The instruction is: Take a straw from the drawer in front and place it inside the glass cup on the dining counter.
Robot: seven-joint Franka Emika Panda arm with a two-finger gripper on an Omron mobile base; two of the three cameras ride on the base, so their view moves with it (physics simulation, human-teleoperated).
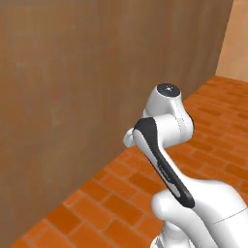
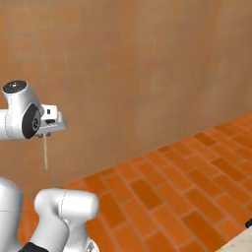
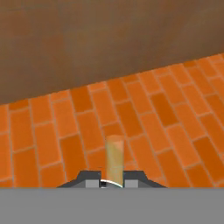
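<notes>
- I had the thin, straight, pale whitish straw [image 2: 46, 152] hanging straight down from the two-finger gripper [image 2: 45, 134], which was carried on the white arm out in front of a plain brown wall panel [image 2: 147, 64].
- In the hand view the dark fingertips [image 3: 89, 180] stood close on either side of the straw [image 3: 115, 159], pinching its upper end, so I read the hand as clamped on it.
- I judged the straw very light and fairly stiff, but smooth and easy to crush or let pivot; held at one end, it could swing if I moved sharply.
- That grip near the top suited me: the long free end below the fingers was the part to lower into a cup.
- Beyond the fingers lay only orange brick-pattern floor [image 3: 153, 109] and the foot of the wall.
- Neither the drawer nor the glass cup lay ahead of the hand, so I could say nothing of what either contained.
</notes>
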